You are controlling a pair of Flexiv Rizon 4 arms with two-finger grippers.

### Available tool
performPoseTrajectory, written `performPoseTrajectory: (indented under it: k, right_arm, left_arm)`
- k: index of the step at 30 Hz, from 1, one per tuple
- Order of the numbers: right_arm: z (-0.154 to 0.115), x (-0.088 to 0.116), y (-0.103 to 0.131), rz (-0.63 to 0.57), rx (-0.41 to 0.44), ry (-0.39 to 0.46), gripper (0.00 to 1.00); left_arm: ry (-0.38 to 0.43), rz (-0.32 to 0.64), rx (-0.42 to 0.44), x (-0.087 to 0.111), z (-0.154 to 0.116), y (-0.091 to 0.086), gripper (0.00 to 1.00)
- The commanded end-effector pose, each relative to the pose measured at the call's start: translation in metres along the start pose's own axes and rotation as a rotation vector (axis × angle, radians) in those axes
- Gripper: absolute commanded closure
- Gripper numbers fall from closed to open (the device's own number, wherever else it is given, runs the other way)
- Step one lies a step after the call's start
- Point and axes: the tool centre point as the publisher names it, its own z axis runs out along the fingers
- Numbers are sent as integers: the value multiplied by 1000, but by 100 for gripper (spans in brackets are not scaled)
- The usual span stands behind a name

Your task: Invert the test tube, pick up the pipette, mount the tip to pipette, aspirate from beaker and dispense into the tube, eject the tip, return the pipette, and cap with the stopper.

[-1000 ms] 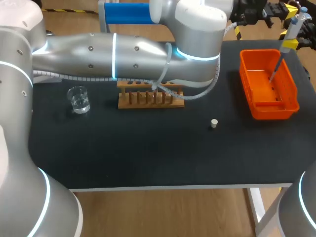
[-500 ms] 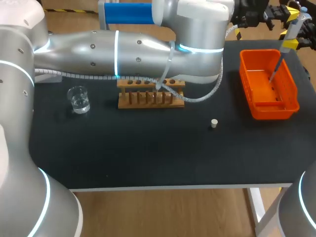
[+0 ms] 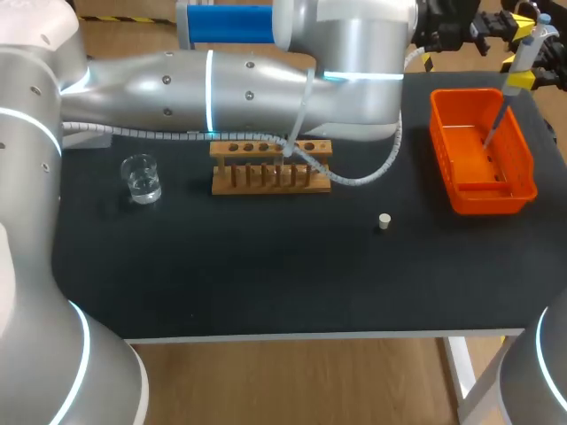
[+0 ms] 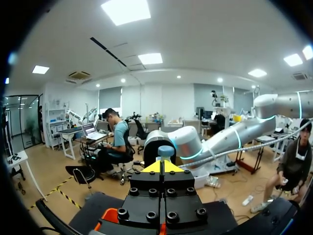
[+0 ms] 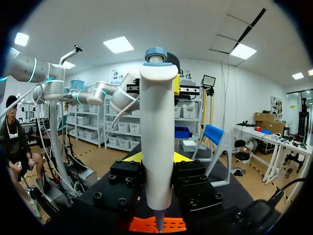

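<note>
1. One stopper (image 3: 384, 221) lies alone on the worktop (image 3: 266, 274), nearest.
2. Beaker (image 3: 142, 178) and rack (image 3: 270, 166) stand beyond it.
3. Right claw (image 5: 159, 157) grips the pipette (image 5: 158, 137) above the orange bin (image 3: 492, 197).
4. Left claw (image 4: 161, 166): fingers pressed together, tips touching.

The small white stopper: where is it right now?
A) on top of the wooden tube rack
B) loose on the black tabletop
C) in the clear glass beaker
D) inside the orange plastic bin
B: the small white stopper lies alone on the black tabletop, apart from the wooden tube rack and the orange plastic bin.
</note>
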Motion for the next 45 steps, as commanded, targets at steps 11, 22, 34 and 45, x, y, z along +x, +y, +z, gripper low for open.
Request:
performPoseTrajectory:
  k: [11,22,34,45]
  right_arm:
    - [0,-1,3,-1,2,2,100]
    - [0,-1,3,-1,2,2,100]
    - [0,-1,3,-1,2,2,100]
    - [0,-1,3,-1,2,2,100]
  left_arm:
    - [-6,-27,159,2,8,18,100]
    - [-10,-46,149,2,9,27,100]
    - [-20,-51,137,1,8,34,100]
    - [-18,-44,114,1,11,37,100]
